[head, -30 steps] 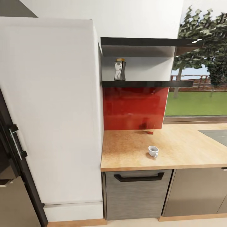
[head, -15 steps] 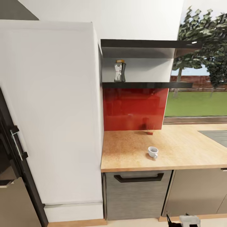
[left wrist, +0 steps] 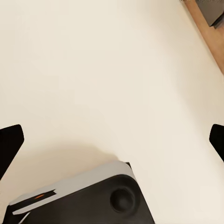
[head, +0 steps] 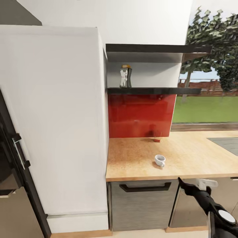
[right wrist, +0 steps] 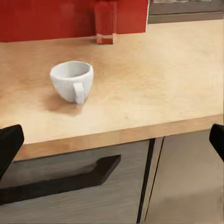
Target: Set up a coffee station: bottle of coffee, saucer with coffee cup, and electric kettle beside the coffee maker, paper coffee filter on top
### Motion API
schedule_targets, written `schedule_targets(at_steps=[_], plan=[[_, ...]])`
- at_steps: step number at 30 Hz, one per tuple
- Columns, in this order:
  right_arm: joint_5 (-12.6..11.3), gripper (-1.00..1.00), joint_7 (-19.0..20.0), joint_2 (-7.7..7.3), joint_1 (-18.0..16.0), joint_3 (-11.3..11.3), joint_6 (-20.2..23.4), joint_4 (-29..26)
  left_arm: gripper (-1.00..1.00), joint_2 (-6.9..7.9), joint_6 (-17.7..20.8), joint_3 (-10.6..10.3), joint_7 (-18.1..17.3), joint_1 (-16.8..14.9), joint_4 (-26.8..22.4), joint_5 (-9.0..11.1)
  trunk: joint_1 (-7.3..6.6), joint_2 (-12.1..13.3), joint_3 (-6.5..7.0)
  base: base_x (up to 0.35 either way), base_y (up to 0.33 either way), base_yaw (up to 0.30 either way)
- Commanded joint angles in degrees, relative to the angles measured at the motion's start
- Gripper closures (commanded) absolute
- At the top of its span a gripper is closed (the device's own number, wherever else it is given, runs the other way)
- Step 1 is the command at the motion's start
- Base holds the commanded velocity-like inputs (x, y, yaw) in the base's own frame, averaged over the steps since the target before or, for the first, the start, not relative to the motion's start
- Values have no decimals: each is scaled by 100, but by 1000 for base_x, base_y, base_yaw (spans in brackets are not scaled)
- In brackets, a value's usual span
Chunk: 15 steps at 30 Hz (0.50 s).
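- The coffee cup (head: 160, 160) sits upright on the kitchen countertop (head: 198, 158), near its front edge and above a grey drawer front with a black handle (head: 145, 187). In the right wrist view the cup (right wrist: 72, 81) turns its small handle toward the camera.
- The bottle of coffee (head: 125, 76) stands upright at the left end of the lower kitchen shelf (head: 155, 90), close to the tall white cabinet (head: 53, 115); a second black shelf (head: 158, 48) hangs above it.
- A red backsplash (head: 141, 115) fills the wall between the shelf and the worktop, with a small red object (head: 156, 139) at its foot.
- The right gripper (head: 195, 185) hovers in front of the cabinet fronts, below the counter edge and to the right of the cup; its fingertips (right wrist: 9, 144) stand wide apart at the frame's edges, holding nothing.
- The left gripper (left wrist: 112, 144) points down at the pale floor, its jaws spread wide and empty, above part of the robot's base (left wrist: 88, 198).
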Motion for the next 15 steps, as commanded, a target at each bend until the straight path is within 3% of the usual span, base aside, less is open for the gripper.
schedule_targets(at_steps=[1, 3, 4, 5, 8, 9, 11, 12, 15], plan=[[17, -100, 14, -270, -705, 163, 941, -22, -100, 4, 5, 37, -59, 1, -8, 34, -21, 33, 8, 0, 0, 0], [2, -100, 1, -468, -1415, 367, 1765, -27, -100, 21, 5, 38, -59, 1, -8, 33, -65, 113, 44, 0, 0, 0], [0, -100, -1, -500, -1584, 414, 1947, -26, -100, 31, 5, 40, -59, 1, -8, 33, -87, 153, 62, 0, 0, 0], [-3, -100, -13, -569, -2292, 674, 2686, -24, -100, 49, 5, 49, -59, 1, -8, 46, -109, 193, 80, 0, 0, 0], [-6, -100, -127, -619, -3177, 1100, 3531, -23, -100, 71, 5, 58, -59, 1, -10, 61, -175, 313, 134, 0, 0, 0], [-2, -100, -410, -636, -4296, 1395, 4482, -19, -100, 71, 5, 46, -59, 1, -8, 39, -197, 353, 152, 0, 0, 0], [24, -100, -563, -639, -4806, 1662, 4653, -3, -100, 73, 5, 41, -59, 1, -8, 35, -240, 434, 187, 0, 0, 0], [36, -100, -826, -621, -5216, 2008, 4653, 16, -100, 76, 5, 37, -59, 1, -8, 34, -262, 474, 205, 0, 0, 0], [12, -100, -1227, -552, -5770, 2428, 4653, 221, -100, 80, 5, 31, -65, 1, -8, 27, -328, 594, 259, 0, 0, 0]])
